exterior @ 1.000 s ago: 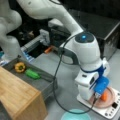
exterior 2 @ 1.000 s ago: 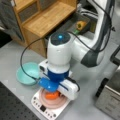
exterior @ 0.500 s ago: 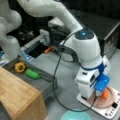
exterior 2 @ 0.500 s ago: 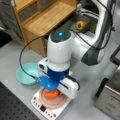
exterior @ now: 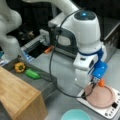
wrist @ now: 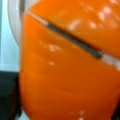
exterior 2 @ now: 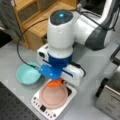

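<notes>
Grey tabletop carries an induction cooker with a pink frying pan; the gripper (exterior 2: 55,82), seemingly clamped on an orange carrot (exterior 2: 54,83), could tip that pan by pressing its rim.

In a front view, the pan (exterior 2: 53,96) sits on the induction cooker; the bowl (exterior 2: 27,74) lies at its ten o'clock.

In both front views the glossy white, rounded Panda arm (exterior: 85,32) has a dark cap with a small blue light on top, a blue ring beneath its last joint, and a bright blue plastic housing (exterior 2: 50,71) lower down. A thin black cable (exterior: 53,62) loops alongside.
</notes>
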Controlling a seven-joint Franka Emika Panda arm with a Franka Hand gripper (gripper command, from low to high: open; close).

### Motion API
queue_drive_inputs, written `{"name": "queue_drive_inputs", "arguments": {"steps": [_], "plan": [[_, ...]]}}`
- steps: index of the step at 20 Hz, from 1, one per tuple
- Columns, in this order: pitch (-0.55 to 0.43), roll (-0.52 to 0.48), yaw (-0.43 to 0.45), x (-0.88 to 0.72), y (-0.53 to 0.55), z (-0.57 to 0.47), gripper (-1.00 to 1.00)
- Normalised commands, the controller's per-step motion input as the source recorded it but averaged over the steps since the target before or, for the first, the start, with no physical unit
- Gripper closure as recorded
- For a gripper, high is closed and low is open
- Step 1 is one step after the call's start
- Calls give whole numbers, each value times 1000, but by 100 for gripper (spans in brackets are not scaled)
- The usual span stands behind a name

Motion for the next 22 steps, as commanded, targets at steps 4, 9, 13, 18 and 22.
{"name": "queue_drive_inputs", "arguments": {"steps": [4,9,13,18,22], "plan": [[171,-96,327,-443,-34,189,100],[135,-238,515,-418,-81,210,100],[28,-190,615,-380,-157,111,100],[-16,-195,690,-472,-276,-17,100],[-77,-23,739,-496,-301,-70,100]]}}
